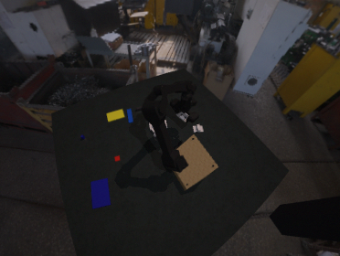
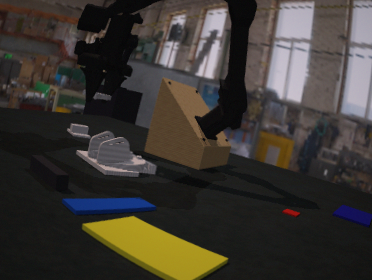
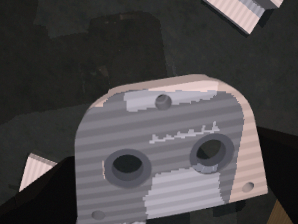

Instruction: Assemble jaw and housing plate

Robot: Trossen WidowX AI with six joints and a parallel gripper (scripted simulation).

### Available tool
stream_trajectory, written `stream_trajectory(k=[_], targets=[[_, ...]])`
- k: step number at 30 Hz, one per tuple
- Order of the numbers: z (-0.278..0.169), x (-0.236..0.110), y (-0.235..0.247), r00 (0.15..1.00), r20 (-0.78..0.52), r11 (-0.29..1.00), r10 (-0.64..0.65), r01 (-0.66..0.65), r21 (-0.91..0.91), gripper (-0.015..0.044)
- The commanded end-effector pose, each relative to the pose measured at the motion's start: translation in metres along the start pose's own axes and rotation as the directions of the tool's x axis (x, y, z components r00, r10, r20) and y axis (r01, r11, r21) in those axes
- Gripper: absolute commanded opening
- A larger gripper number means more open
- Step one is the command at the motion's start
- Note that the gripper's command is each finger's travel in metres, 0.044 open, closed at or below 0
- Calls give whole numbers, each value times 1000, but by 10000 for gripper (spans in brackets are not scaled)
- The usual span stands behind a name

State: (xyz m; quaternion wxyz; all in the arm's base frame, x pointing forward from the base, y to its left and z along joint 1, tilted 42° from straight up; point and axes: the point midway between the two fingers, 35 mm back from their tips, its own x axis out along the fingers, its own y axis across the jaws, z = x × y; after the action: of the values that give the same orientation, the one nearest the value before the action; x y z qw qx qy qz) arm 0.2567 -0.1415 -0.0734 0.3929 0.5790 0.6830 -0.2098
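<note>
The housing plate (image 1: 183, 117) (image 2: 103, 96) (image 3: 175, 120) is pale, with a rounded edge and two large round holes. My gripper (image 1: 186, 116) (image 2: 102, 93) (image 3: 164, 151) is shut on it and holds it above the table, near the small white stand (image 1: 197, 128) (image 2: 79, 131). The white base (image 2: 116, 171) stands on the table with two rounded upright parts (image 2: 114, 151) on it; it is away from the gripper and partly behind the arm in the top view. The pins, stubs and gear teeth are too small or hidden to tell.
A wooden sloped block (image 1: 197, 164) (image 2: 172, 127) stands beside the base. A black bar (image 2: 49, 173), a blue strip (image 1: 130, 115) (image 2: 107, 205) and a yellow slab (image 1: 115, 115) (image 2: 150, 247) lie on the other side. A red piece (image 1: 117, 158) (image 2: 291, 212) and dark blue slab (image 1: 100, 193) (image 2: 354, 215) lie farther off.
</note>
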Motion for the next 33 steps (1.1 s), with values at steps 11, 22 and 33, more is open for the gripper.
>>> stream_trajectory(k=[11,22,33], targets=[[-38,-1,26,1000,-4,963,6,-7,-270,351],[-71,1,44,1000,-12,881,9,-14,-474,351],[-104,4,57,1000,-25,755,11,-25,-655,351]])
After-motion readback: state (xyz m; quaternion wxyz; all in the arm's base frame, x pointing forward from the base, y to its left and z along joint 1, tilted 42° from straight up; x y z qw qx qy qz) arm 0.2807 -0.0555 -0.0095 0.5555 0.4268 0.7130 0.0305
